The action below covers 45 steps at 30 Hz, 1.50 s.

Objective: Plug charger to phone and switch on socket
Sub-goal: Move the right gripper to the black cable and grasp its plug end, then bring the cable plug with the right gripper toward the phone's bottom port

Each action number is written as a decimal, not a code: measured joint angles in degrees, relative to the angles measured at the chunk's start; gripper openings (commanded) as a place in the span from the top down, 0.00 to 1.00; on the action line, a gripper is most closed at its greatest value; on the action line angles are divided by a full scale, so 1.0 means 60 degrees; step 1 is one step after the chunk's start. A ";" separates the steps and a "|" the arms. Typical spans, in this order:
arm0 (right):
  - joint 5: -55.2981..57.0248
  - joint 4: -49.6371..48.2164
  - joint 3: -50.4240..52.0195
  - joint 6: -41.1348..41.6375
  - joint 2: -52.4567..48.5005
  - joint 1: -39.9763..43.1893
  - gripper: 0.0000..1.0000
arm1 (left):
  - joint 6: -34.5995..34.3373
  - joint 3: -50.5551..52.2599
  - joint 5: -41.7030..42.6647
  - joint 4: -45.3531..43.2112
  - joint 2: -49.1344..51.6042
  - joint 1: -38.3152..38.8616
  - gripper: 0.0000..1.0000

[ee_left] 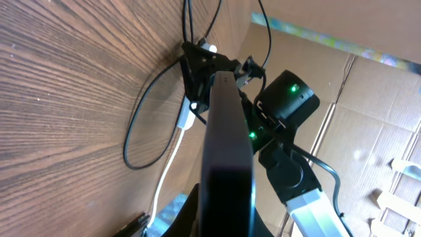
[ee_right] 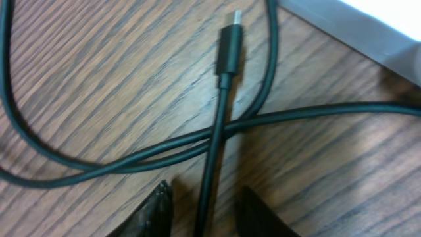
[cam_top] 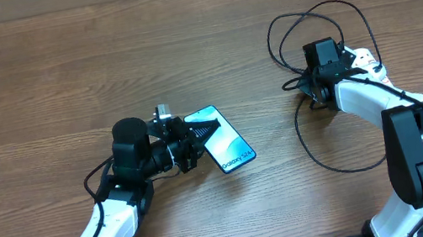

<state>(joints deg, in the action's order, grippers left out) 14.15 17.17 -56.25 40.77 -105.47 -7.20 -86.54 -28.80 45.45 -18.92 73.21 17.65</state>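
– Phone [ee_left: 227, 164] edge-on, filling the left wrist view. What has it?

– Left gripper [cam_top: 189, 139], closed on its left end. Screen lit and facing up, held above the table [cam_top: 35, 78] near the centre.

– Right side?

– Right gripper [ee_right: 210, 214] low over the charger [ee_right: 217, 131], at far right. Fingers [ee_right: 158, 210] part open and straddling the cable just behind the connector [ee_right: 230, 49], with wood showing on both sides. No grip yet, by the look of it.

– So, the step?

– My read: picking up the connector end. Nothing is plugged into the phone. Socket [cam_top: 365, 56] sits mostly under the right arm, so its switches are hidden and so is the adapter.

– Next move needs what?

– Close on the cable close behind the connector, so the tip stays stiff. Another loop of the same cable crosses the stretch just ahead of the fingers and could drag along on the lift. Then carry it left to the phone. The port isn't visible, so alignment is the hard part. The switch comes last.

– Surface, room?

– Brown wood grain, flat. Cable lies in loose loops, far right and toward the near edge. Cardboard [ee_left: 368, 85] stands behind the right arm.
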 measured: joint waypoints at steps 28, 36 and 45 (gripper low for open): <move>-0.2328 0.2076 -0.0361 -0.0794 0.0324 -0.0714 0.32 | 0.0025 0.0000 0.0809 0.0000 0.0000 0.0000 0.96; -0.1264 0.1501 -0.0262 -0.1067 0.0208 -0.0754 0.43 | 0.0025 0.0000 0.0809 0.0004 0.0000 0.0000 0.96; -0.0645 0.1712 -0.0364 -0.1362 -0.0106 -0.0933 0.96 | 0.0025 0.0000 0.0809 0.0000 0.0000 0.0000 0.96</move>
<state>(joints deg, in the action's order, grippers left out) 10.28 27.44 -58.43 32.60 -106.10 -12.80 -86.39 -28.80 50.30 -18.92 73.21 17.65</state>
